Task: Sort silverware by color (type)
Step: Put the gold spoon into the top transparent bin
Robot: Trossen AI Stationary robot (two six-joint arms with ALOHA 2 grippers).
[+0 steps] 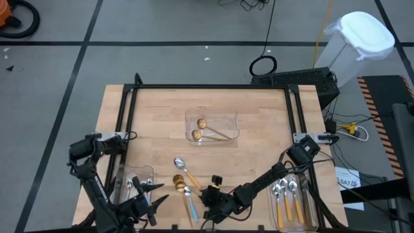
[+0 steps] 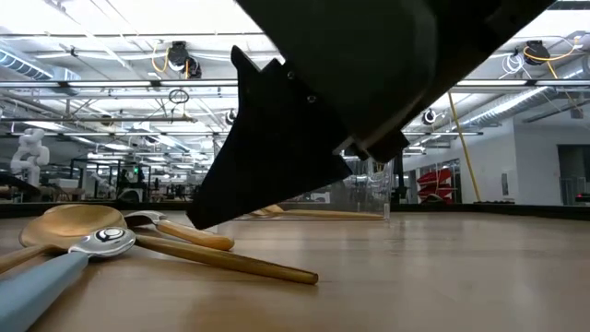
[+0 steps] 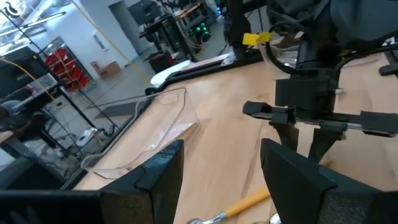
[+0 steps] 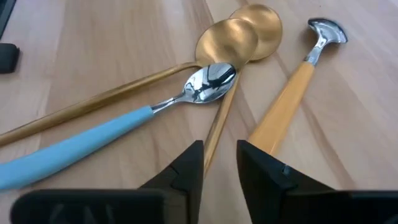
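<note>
While the left gripper (image 1: pixel 150 196) waits open nearby, the right gripper (image 4: pixel 219 163) hovers slightly parted, empty — gold spoon (image 4: pixel 219 127) handle running straight out between its fingers.

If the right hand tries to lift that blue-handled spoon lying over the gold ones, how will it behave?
The blue-handled spoon looks rigid, so it should lift without bending. Its bowl rests on a gold spoon, so that one may shift. Its thick handle leaves enough to grip, though the glossy handle may slip.
</note>
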